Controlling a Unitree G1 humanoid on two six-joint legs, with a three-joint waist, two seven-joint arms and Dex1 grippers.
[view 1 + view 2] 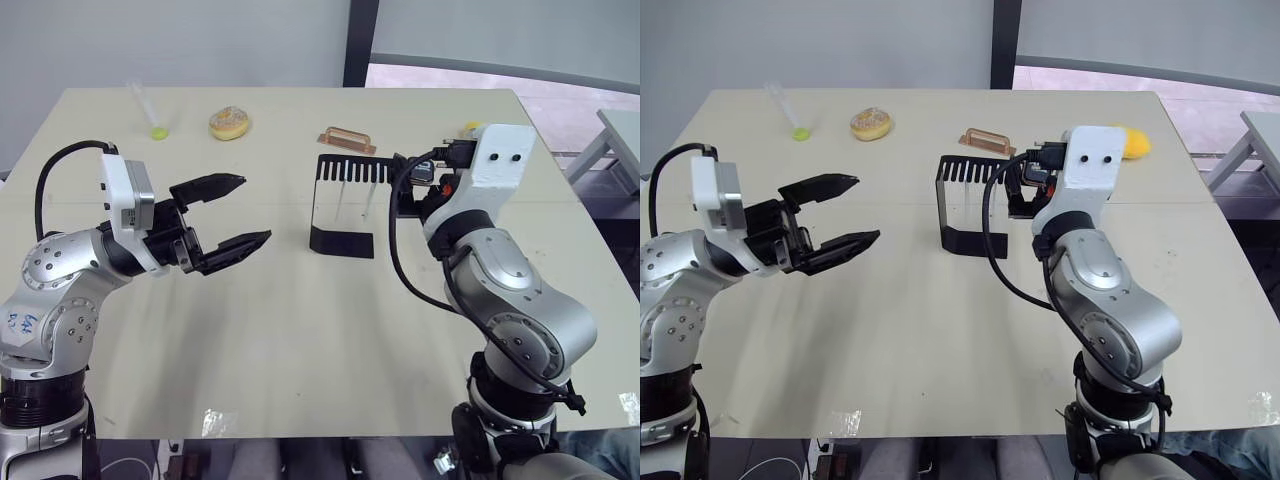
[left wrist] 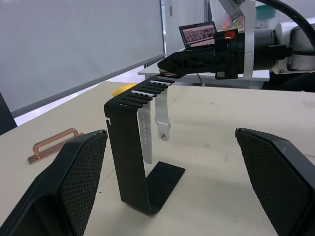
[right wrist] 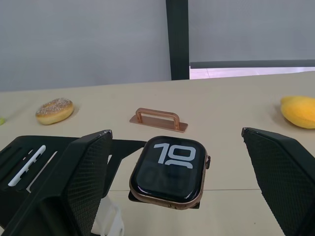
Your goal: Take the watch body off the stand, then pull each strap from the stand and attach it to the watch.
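R gripper (image 3: 167,182): at stand (image 1: 342,205) top, fingers wide apart around watch (image 3: 169,171), not clamped.
L gripper (image 1: 232,213): raised, wide open, empty.
Straps (image 2: 152,125): 2, hanging on stand.

Stand (image 1: 342,205): black. Straps (image 2: 153,124): white. Watch body (image 3: 170,171): dark screen, white digits, copper-toned rim. Behind stand: copper handle (image 3: 158,119), speckled tan doughnut (image 3: 54,109), yellow fruit (image 3: 299,110). Table (image 1: 300,340): beige.
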